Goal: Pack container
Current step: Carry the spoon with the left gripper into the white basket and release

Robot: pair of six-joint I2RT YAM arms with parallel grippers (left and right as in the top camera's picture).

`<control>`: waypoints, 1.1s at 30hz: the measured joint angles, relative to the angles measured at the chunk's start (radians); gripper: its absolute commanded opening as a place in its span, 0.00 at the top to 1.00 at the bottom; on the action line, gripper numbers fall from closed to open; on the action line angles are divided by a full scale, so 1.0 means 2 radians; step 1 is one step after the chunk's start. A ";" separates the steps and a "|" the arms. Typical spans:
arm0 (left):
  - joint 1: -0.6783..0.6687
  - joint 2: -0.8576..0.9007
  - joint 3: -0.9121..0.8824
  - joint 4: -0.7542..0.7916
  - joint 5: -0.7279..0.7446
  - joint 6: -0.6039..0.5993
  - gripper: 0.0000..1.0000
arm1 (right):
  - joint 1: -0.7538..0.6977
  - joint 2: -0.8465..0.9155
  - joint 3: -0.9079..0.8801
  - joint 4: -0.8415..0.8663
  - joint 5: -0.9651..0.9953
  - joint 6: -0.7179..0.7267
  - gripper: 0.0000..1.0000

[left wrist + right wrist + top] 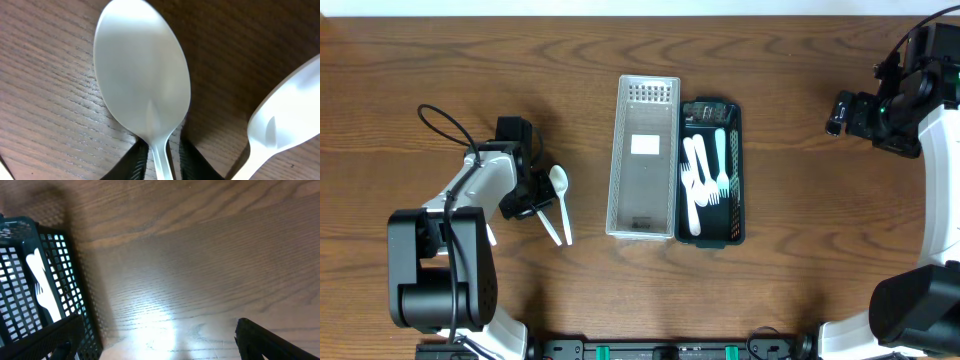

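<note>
A white plastic spoon [142,75] lies on the wood table with its handle between the two fingers of my left gripper [162,150]. The fingers straddle the handle with a small gap on the right side. A second white spoon [287,115] lies just to the right. From overhead the left gripper [535,195] sits beside both spoons [558,180]. A dark green basket [735,170] holds several white forks and spoons. My right gripper [840,110] is open and empty at the far right, above bare table [157,340].
A white mesh basket [645,100] stands against the left side of the dark green basket, with a white label inside. The green basket's corner shows in the right wrist view [75,280]. The robot bases stand at the front left and right.
</note>
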 measured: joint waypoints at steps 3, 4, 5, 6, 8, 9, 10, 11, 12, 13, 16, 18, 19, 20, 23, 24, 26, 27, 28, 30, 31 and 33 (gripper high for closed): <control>0.000 0.000 0.000 0.000 0.001 0.001 0.85 | 0.000 0.000 0.000 0.000 0.000 0.000 0.01; 0.000 0.000 0.000 0.000 0.001 0.001 0.87 | 0.000 0.000 0.000 0.000 0.000 0.000 0.01; 0.000 0.000 0.000 0.000 0.001 -0.001 0.89 | 0.000 0.000 0.000 0.000 0.000 0.000 0.01; 0.000 0.000 0.000 0.000 0.001 0.000 0.92 | 0.000 0.000 0.000 0.000 0.000 0.000 0.01; 0.000 0.000 0.000 0.000 0.001 0.001 0.94 | 0.000 0.000 0.000 0.000 0.000 0.000 0.01; 0.000 0.000 0.000 0.000 0.001 0.001 0.94 | 0.000 0.000 0.000 0.000 0.000 0.000 0.01; 0.000 -0.001 0.000 0.000 0.001 0.001 0.94 | 0.000 0.000 0.000 0.000 0.000 0.000 0.01; 0.000 -0.001 0.000 -0.001 0.001 0.001 0.94 | 0.000 0.000 0.000 0.000 0.000 0.000 0.01; 0.000 -0.001 0.000 -0.004 0.001 0.001 0.94 | 0.000 0.000 0.000 0.000 0.000 0.000 0.01; 0.000 -0.001 0.001 -0.011 0.000 0.001 0.94 | 0.000 0.000 0.000 0.000 0.000 0.000 0.01; -0.001 -0.005 0.003 -0.051 -0.002 0.001 0.94 | 0.000 0.000 0.000 0.000 0.000 0.000 0.01; -0.006 -0.017 0.010 -0.088 -0.004 0.001 0.94 | 0.000 0.000 0.000 0.000 0.000 0.000 0.01; -0.010 -0.026 0.017 -0.106 -0.005 0.001 0.94 | 0.000 0.000 0.000 0.000 0.000 0.000 0.01; -0.017 -0.039 0.029 -0.123 -0.006 0.001 0.94 | 0.000 0.000 0.000 0.000 0.000 0.000 0.01; -0.056 -0.089 0.089 -0.172 -0.010 0.005 0.94 | 0.000 0.000 0.000 0.000 0.000 0.000 0.01; -0.071 -0.105 0.112 -0.180 -0.010 0.006 0.94 | 0.000 0.000 0.000 0.000 0.000 0.000 0.01; -0.110 -0.131 0.157 -0.196 -0.013 0.009 0.94 | 0.000 0.000 -0.001 0.000 0.000 0.000 0.01; -0.135 -0.143 0.181 -0.198 -0.014 0.011 0.96 | 0.000 0.000 -0.001 0.000 0.000 0.000 0.01; -0.155 -0.150 0.199 -0.198 -0.016 0.012 0.94 | 0.000 0.000 -0.001 0.000 0.000 0.000 0.01; -0.204 -0.160 0.229 -0.189 -0.025 0.012 0.94 | 0.000 0.000 -0.001 0.000 0.000 0.000 0.01; -0.226 -0.162 0.237 -0.177 -0.029 0.013 0.94 | 0.000 0.000 -0.001 -0.001 0.000 0.000 0.01; -0.258 -0.159 0.241 -0.158 -0.034 0.016 0.94 | 0.000 0.000 -0.001 -0.002 0.000 0.000 0.01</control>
